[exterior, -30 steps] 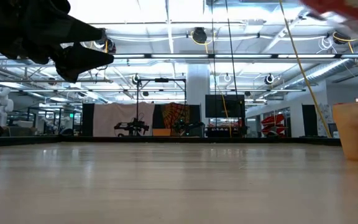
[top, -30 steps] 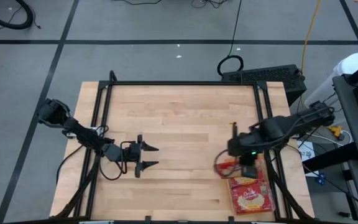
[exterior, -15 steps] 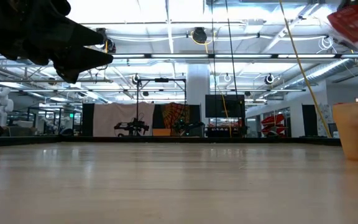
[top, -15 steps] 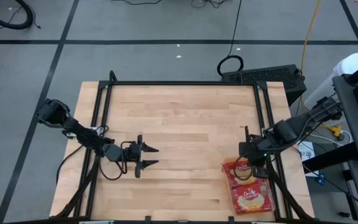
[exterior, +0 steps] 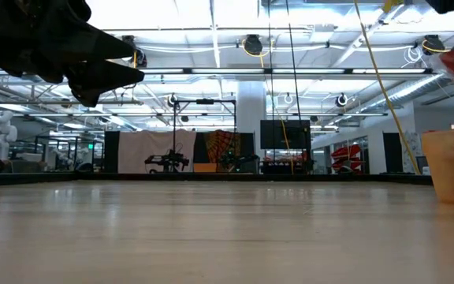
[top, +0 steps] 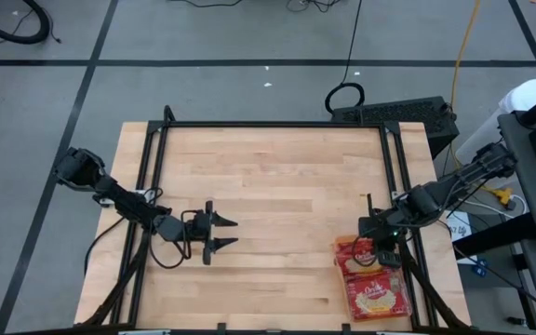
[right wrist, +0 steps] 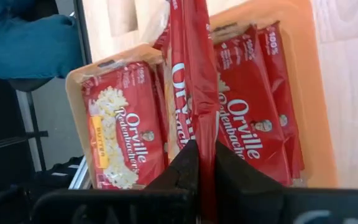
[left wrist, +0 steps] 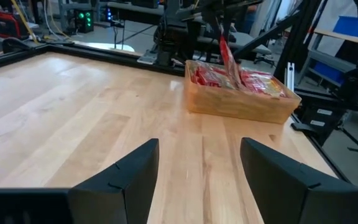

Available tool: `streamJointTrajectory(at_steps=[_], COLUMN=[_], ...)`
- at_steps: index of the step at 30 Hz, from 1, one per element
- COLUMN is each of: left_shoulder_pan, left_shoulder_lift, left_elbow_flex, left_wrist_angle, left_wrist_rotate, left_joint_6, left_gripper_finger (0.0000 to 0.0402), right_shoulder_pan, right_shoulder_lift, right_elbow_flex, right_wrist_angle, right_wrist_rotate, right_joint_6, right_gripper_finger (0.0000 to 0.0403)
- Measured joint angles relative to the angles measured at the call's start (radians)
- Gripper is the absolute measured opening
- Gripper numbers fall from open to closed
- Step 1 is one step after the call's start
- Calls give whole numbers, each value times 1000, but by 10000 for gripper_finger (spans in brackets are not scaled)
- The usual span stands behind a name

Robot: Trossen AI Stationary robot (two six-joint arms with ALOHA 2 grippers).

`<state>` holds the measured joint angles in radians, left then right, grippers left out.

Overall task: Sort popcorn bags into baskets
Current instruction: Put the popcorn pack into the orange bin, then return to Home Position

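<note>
My right gripper hovers over the far end of the orange basket at the table's right near corner, shut on a red popcorn bag. In the left wrist view this bag hangs edge-on above the basket. Several red bags lie flat inside the basket. My left gripper waits open above the table's left half, fingers pointing right; its fingers frame bare wood. My right gripper pinches the red bag between its two fingers at the bag's upper edge, coming from above and pointing down. The bag is lifted clear and hangs edge-on below the fingers, over the bags lying in the basket.
Black rails run along the table's left, far and right sides. The wooden top between the two arms holds nothing. The basket shows at the right edge of the low view. A black computer case sits beyond the far edge.
My right gripper has carried the bag toward the table's right, from beside the basket's left side to above its far end, and lowered it; the bag has dropped lower in the low view. The fingers stay shut on it.
</note>
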<state>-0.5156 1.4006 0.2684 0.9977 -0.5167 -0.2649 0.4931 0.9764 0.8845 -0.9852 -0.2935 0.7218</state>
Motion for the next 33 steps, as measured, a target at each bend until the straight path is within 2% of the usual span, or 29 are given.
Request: streamJointTrajectory(at_steps=[7, 15, 19, 27, 30, 33], left_shoulder_pan=[0, 0, 0, 12, 14, 29], left_shoulder_lift=[0, 0, 0, 0, 0, 0], left_elbow_flex=[0, 0, 0, 0, 0, 0], left_wrist_angle=[0, 0, 0, 0, 0, 0], left_wrist_rotate=[0, -8, -9, -10, -9, -9], left_joint_6=[-7, -6, -1, -8, -2, -2], left_gripper_finger=[227, 227, 227, 227, 227, 227], right_shoulder_pan=[0, 0, 0, -3, -3, -3], right_shoulder_lift=[-44, -43, -43, -43, -40, -39], right_elbow_flex=[-70, -141, -143, -134, -90, -54], right_wrist_angle=[1, -22, -62, -28, 22, 145], right_wrist_rotate=[-24, -18, 36, 143, 245, 379], right_joint_6=[20, 18, -2, -46, -17, -38], right_gripper_finger=[25, 90, 116, 144, 145, 145])
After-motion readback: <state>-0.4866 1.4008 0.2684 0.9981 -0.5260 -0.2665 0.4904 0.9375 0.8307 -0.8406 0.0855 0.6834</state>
